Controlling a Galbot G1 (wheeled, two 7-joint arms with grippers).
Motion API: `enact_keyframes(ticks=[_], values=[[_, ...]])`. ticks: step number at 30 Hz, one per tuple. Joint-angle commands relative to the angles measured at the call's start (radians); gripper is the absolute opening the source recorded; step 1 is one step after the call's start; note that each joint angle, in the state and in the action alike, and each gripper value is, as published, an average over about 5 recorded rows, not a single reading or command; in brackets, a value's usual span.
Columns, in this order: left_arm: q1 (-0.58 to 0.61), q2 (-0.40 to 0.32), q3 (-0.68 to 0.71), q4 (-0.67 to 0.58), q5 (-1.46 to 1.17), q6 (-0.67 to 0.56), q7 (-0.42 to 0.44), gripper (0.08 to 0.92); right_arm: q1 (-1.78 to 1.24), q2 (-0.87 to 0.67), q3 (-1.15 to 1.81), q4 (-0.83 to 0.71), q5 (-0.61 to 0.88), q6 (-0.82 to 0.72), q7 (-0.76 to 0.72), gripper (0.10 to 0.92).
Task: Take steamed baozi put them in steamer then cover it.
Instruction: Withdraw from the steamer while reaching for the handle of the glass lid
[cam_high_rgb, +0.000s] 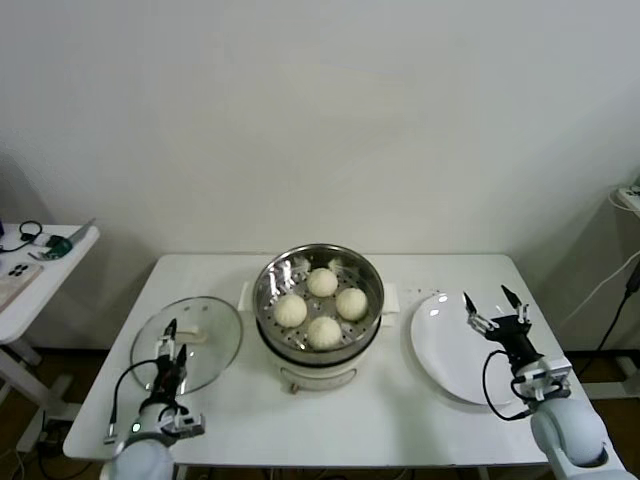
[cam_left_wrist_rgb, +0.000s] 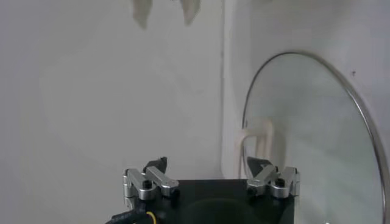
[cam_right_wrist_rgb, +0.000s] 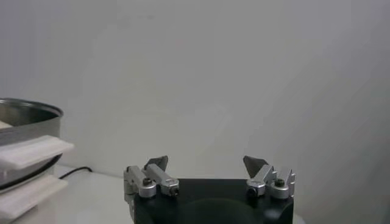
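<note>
In the steamer (cam_high_rgb: 318, 290), four baozi (cam_high_rgb: 322, 282), cover (cam_high_rgb: 190, 343) apparently flat alongside, both grippers spread, empty.

4 cream-white baozi (cam_high_rgb: 321, 306) inside uncovered steel steamer (cam_high_rgb: 268, 300), glass cover (cam_high_rgb: 215, 352) flat alongside.

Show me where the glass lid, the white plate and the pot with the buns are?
glass lid (cam_high_rgb: 205, 350): head view, on the clear glass.
white plate (cam_high_rgb: 445, 350): head view, on its bare surface.
pot (cam_high_rgb: 268, 285): head view, on its steel rim.
</note>
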Motion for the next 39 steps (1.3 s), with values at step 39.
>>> enact_keyframes(ticks=[39], values=[[-0.237,-0.005,0.024,0.306,-0.012,-0.097,-0.062,0.558,-0.016,0.054,0.020,-0.039,-0.092,0.045,-0.041,0.823]])
